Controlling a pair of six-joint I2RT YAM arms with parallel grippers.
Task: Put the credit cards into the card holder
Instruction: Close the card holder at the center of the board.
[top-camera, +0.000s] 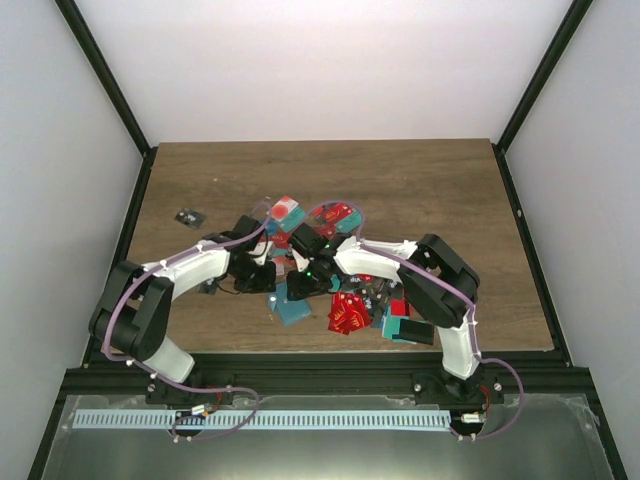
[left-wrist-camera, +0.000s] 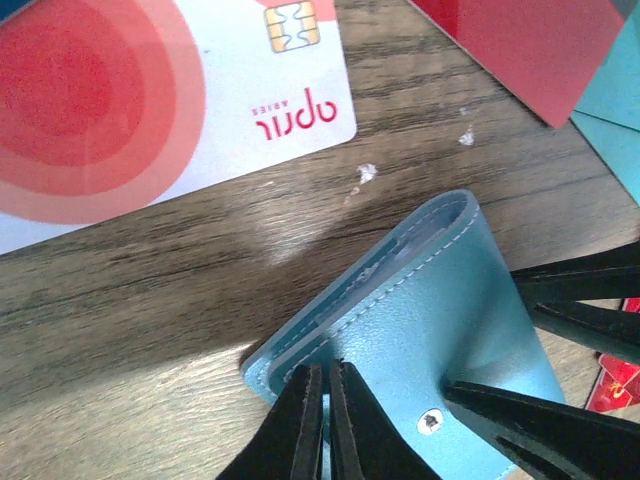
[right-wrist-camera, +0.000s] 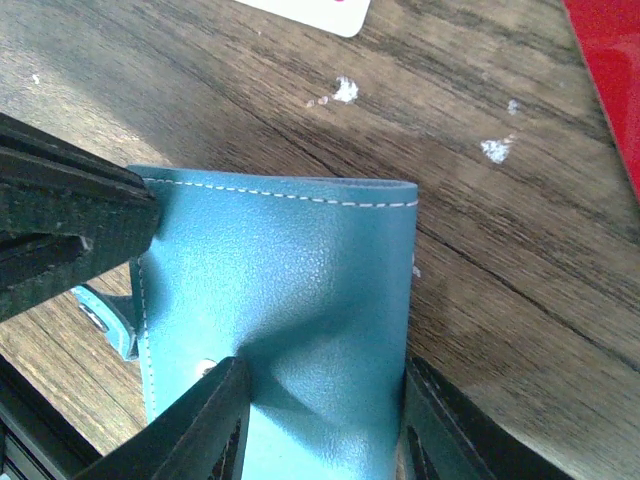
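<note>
The teal-blue card holder (left-wrist-camera: 430, 300) lies on the wood, folded, with a snap stud showing. My left gripper (left-wrist-camera: 322, 368) is shut on the stitched edge of its flap. My right gripper (right-wrist-camera: 322, 385) is part open around the card holder (right-wrist-camera: 290, 270), and the leather buckles between the jaws. In the top view both grippers meet mid-table, left (top-camera: 266, 276) and right (top-camera: 302, 278), and hide only part of the holder. Credit cards lie around: a white card with a red blot (left-wrist-camera: 150, 100), a red card (left-wrist-camera: 530, 50), a teal card (left-wrist-camera: 622, 120) and a red pile (top-camera: 348, 312).
More cards are scattered behind the grippers (top-camera: 338, 215). A small black case (top-camera: 188, 216) lies at the left. A teal and black block (top-camera: 408, 330) sits near the front right edge. The teal holder (top-camera: 292, 310) lies just in front of the grippers.
</note>
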